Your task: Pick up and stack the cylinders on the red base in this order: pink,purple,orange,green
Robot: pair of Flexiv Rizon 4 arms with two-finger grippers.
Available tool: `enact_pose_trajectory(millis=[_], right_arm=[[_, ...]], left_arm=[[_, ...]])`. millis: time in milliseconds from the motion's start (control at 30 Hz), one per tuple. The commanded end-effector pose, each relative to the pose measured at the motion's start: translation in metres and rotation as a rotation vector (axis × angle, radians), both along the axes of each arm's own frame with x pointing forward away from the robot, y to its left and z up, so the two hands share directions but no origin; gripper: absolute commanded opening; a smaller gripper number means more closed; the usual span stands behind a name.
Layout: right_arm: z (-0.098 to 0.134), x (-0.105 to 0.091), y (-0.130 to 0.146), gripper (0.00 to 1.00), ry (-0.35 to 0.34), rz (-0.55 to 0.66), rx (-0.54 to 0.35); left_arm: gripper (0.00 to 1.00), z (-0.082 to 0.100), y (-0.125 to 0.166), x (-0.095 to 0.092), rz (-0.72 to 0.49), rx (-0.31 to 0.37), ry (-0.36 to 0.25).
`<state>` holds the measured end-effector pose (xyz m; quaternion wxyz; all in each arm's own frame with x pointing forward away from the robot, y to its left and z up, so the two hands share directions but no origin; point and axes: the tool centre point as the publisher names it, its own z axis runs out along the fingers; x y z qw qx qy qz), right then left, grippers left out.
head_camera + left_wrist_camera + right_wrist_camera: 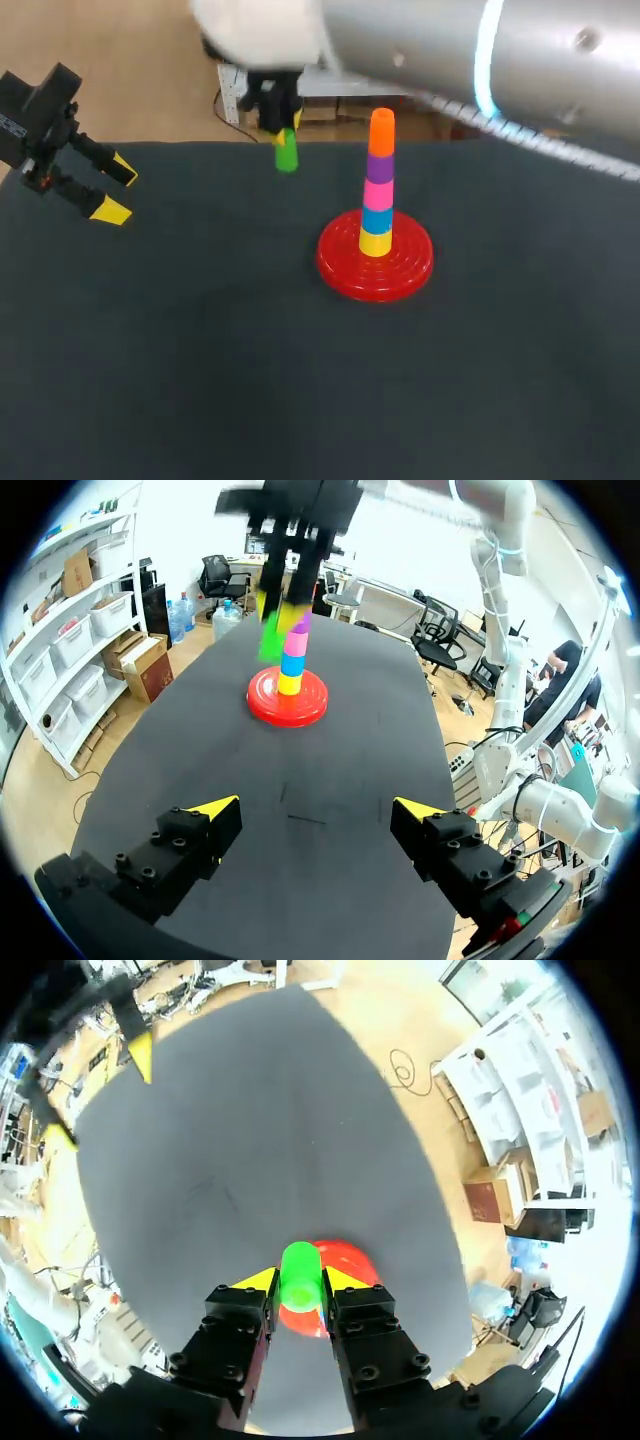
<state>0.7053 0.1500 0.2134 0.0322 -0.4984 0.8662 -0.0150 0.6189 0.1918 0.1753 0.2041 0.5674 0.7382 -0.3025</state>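
1. Count: one red base [375,265]; a stack [378,185] of five cylinders on it, bottom to top yellow, blue, pink, purple, orange; one green cylinder [286,153] apart from it.
2. The right arm enters from the right and reaches past the middle. The right tool [300,1285] points down, pinching the green cylinder upright above the table [200,350], near the stack.
3. The left tool [117,190] hovers at the table's left side, fingers spread wide.
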Motion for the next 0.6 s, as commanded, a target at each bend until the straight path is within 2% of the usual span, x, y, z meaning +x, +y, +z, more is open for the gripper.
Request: enact_pose_trajectory(millis=[33, 167, 267, 400, 600], right_arm=[[0.07, -0.023, -0.049, 0.0, -0.065, 0.005, 0.113], [0.096, -0.028, -0.077, 0.0, -0.079, -0.024, 0.12], [0.106, -0.03, -0.093, 0.0, -0.077, -0.058, 0.124], [0.104, -0.033, -0.109, 0.0, -0.052, -0.088, 0.11], [0.089, -0.031, -0.127, 0.0, -0.023, -0.148, 0.107]], left_arm=[[1.0, -0.001, 0.0, 0.0, 0.0, -0.001, -0.001], [1.0, -0.001, 0.0, 0.0, 0.0, -0.001, -0.001], [1.0, -0.001, 0.0, 0.0, 0.0, -0.001, -0.001], [1.0, -0.001, 0.0, 0.0, 0.0, -0.001, -0.001], [1.0, -0.001, 0.0, 0.0, 0.0, -0.001, -0.001]])
